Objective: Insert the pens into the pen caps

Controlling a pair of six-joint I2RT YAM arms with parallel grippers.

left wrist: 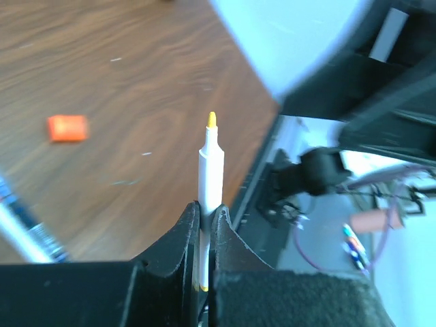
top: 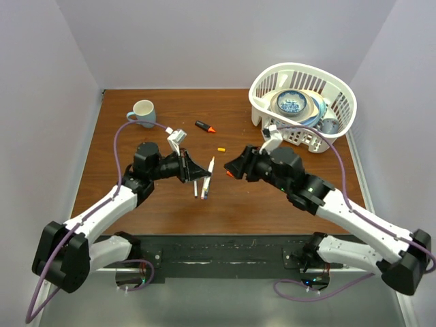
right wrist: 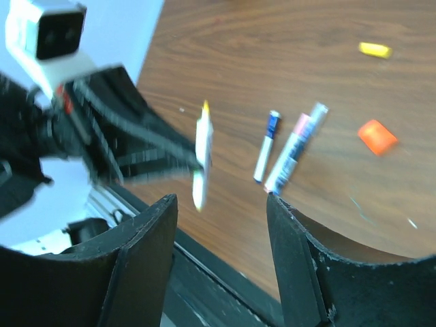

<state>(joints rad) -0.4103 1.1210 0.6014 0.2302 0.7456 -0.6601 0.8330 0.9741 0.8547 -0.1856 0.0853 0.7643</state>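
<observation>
The white pen looks light, stiff and slick, best taken low on the barrel. The left gripper pinches it there, yellow tip free, above the tabletop. The right gripper is spread and empty. In the top view, the orange cap lies at the pen's 3 o'clock.

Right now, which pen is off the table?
The white, yellow-tipped pen, held in the shut jaws of the left gripper. The blue-and-white pen, grey-and-pink pen and black, orange-tipped pen lie flat on the table.
</observation>
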